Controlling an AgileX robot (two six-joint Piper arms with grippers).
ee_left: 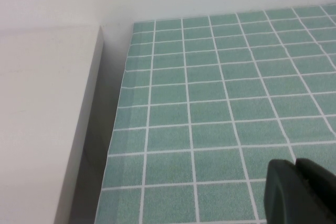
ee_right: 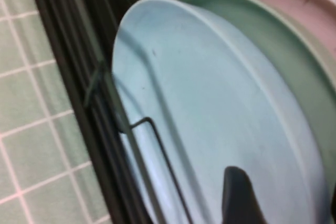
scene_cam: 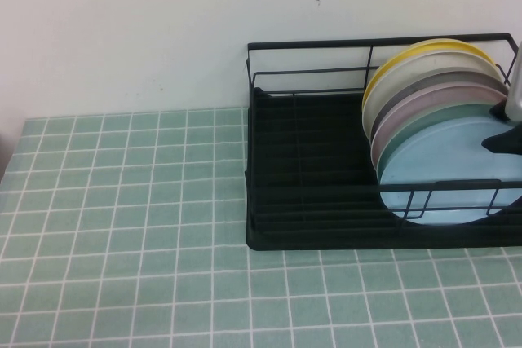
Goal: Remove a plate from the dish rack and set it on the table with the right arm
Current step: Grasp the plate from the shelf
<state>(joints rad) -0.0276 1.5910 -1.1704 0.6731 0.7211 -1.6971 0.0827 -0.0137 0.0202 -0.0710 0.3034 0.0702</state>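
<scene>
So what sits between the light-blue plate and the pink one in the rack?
The mint-green plate stands between the light-blue plate and the pink plate, clearest in the high view.

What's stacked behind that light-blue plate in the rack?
Behind the light-blue plate in the dish rack stand a mint-green plate, then pink, grey, white and yellow ones; only their rims show. The right end effector is at the blue plate; the left end effector hovers over bare table.
</scene>
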